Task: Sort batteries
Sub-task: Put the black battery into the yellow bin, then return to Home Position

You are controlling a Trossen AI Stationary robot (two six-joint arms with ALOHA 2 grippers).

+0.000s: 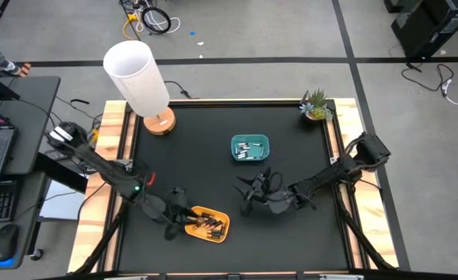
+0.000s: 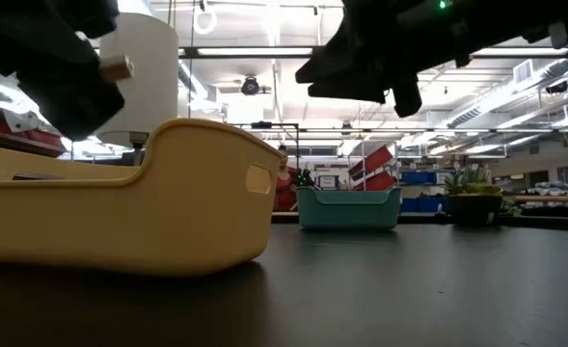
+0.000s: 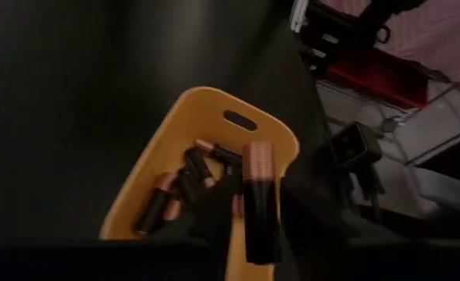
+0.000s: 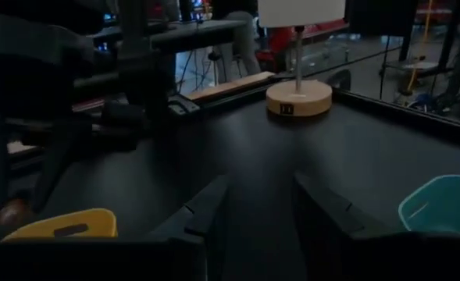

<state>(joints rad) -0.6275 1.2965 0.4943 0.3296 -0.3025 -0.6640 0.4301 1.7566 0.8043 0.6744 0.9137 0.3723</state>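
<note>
Batteries [image 1: 208, 225] with copper ends lie loose in the yellow tray [image 1: 222, 215] near the table's [image 1: 213, 155] front edge, and I see one more dark, copper-tipped battery [image 3: 261, 199] standing between my left end effector's [image 1: 176, 220] fingers right above that tray. Whether those fingers clamp it or have let go I cannot tell. The left end effector sits over the tray's left end. My right end effector [image 1: 248, 196] hangs over bare table, fingers apart and holding nothing, with the teal tray [image 1: 249, 148] of silvery batteries [image 1: 248, 150] just behind it. I can read no labels or writing on the cells or the trays. Open black table runs between the two trays; a lamp [image 1: 143, 82] and a small plant [image 1: 316, 105] stand at the back corners.
</note>
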